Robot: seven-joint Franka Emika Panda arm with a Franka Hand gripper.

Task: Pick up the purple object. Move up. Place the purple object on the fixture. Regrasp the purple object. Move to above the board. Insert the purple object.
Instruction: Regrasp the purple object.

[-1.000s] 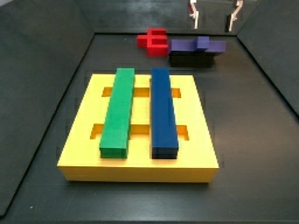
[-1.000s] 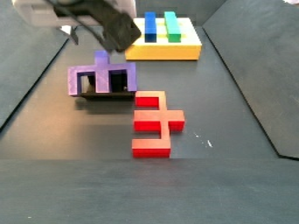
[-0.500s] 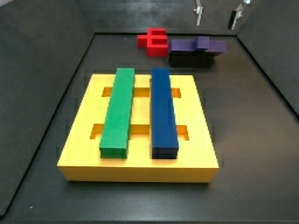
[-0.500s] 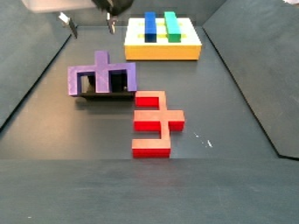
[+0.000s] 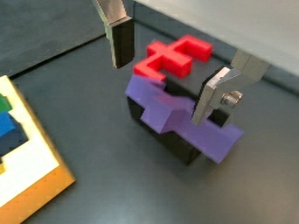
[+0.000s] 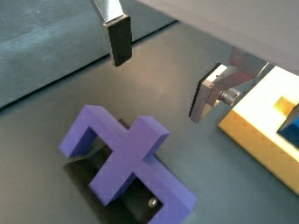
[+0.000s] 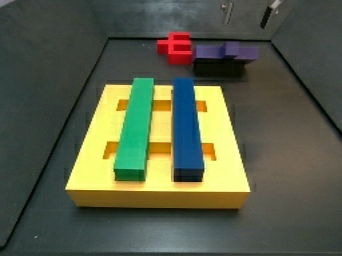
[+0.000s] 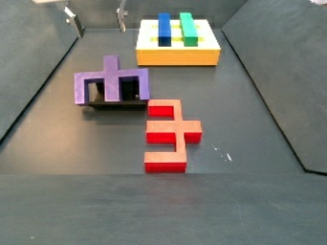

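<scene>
Purple plastic, the purple object (image 8: pixel 113 84) rests on the black fixture (image 7: pixel 218 67) near the floor's far edge, beside the red block (image 8: pixel 167 134). We see our gripper (image 5: pixel 170 66) hanging above it, fingers (image 6: pixel 117 39) spread apart and empty. The board (image 7: pixel 94 150) lies well apart.
</scene>
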